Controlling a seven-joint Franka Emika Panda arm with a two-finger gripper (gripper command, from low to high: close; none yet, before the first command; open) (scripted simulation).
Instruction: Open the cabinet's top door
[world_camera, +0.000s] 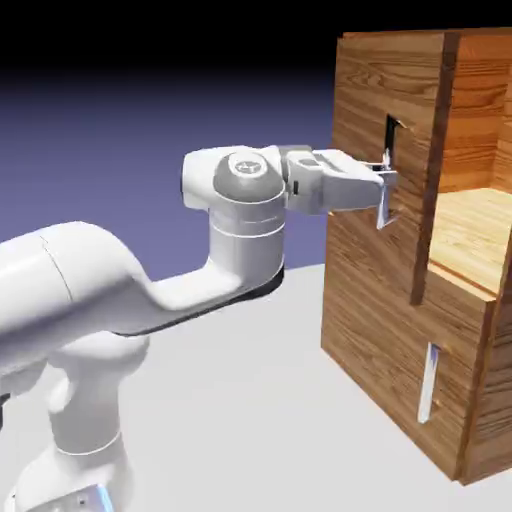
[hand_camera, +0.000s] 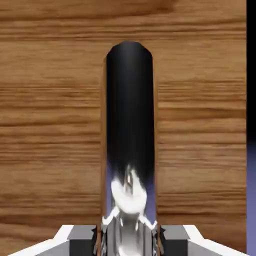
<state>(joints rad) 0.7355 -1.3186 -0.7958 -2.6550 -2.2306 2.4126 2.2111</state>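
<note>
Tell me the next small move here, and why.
Probably keep pulling the handle back toward the arm, swinging outward. The gripper is shut on it, and the top door already stands ajar, showing the cabinet interior, but not fully open.

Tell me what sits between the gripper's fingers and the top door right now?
Only the door's silver handle: the gripper is shut on it in front of the top door, which stands partly open. The exterior view shows this; the hand view confirms.

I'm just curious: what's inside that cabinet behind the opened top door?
A bare light-wood shelf and inner walls show in the cabinet. The top door hides the rest.
</note>
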